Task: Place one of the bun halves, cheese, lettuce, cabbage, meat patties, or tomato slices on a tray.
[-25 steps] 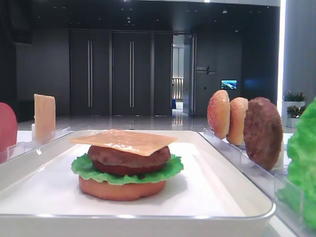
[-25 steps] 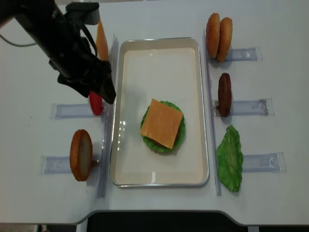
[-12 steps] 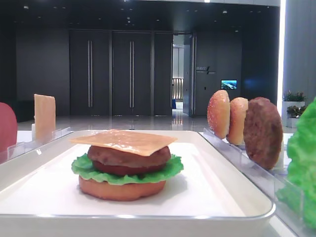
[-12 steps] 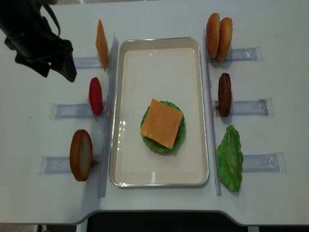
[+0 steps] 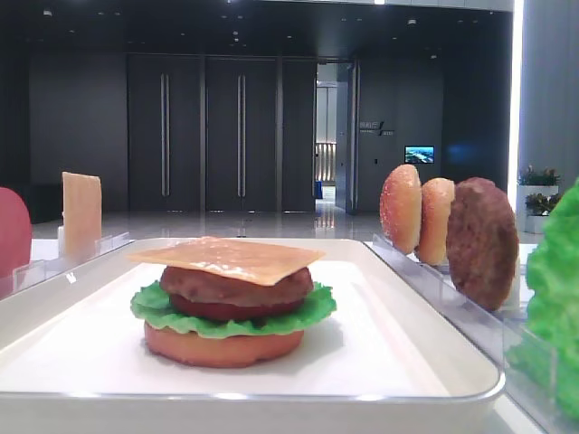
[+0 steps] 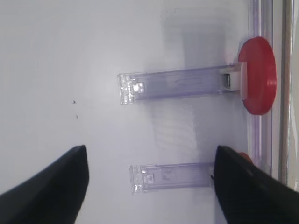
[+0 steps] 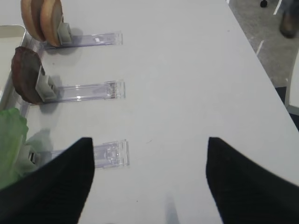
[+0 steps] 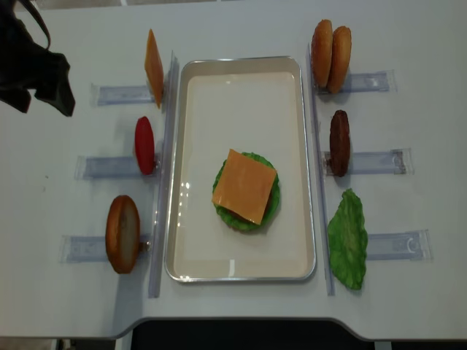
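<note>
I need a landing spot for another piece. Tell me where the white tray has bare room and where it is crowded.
The white rectangular tray is bare across its far half, between the far rim and the stacked burger topped with the square orange cheese slice. A narrower bare strip lies between the burger and the near rim. Beside the burger, the gaps to the side rims are tight.

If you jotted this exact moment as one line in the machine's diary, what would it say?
left end effector: open, empty, over table beside tomato slice | right end effector: open, empty | tray: stack topped with cheese
</note>
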Available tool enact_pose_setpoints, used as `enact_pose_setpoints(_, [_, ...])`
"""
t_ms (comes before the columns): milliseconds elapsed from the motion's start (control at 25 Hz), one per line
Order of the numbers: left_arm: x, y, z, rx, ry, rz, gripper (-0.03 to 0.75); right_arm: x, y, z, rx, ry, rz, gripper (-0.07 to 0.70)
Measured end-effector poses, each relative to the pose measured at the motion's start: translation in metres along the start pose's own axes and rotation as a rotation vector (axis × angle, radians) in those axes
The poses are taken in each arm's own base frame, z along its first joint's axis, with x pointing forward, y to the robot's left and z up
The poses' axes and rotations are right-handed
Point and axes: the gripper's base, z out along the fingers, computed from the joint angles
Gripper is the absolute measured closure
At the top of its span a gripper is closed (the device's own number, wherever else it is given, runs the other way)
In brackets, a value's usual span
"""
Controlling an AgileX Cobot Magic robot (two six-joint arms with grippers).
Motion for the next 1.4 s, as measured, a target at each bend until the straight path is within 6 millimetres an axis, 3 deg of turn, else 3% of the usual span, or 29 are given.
enact_pose_setpoints(200, [0.037, -0.002, -0.041, -0.014, -0.112, -0.035, 0.076, 0.000, 0.000, 0.000, 0.000, 0.000, 0.000, 0.149])
enact_pose_setpoints(320, [0.070, -0.005, -0.061, -0.014, -0.170, -0.041, 0.076, 0.000, 0.000, 0.000, 0.000, 0.000, 0.000, 0.149])
enact_pose_setpoints(600, [0.152, -0.014, -0.082, -0.013, -0.306, -0.050, 0.076, 0.000, 0.000, 0.000, 0.000, 0.000, 0.000, 0.149])
enact_pose_setpoints(760, [0.194, -0.020, -0.078, -0.004, -0.364, -0.053, 0.076, 0.000, 0.000, 0.000, 0.000, 0.000, 0.000, 0.149])
enact_pose_setpoints(1040, [0.248, -0.034, -0.058, 0.063, -0.468, -0.059, 0.076, 0.000, 0.000, 0.000, 0.000, 0.000, 0.000, 0.149])
enact_pose_setpoints(1400, [0.269, -0.048, -0.034, 0.140, -0.619, 0.052, 0.076, 0.000, 0.000, 0.000, 0.000, 0.000, 0.000, 0.149])
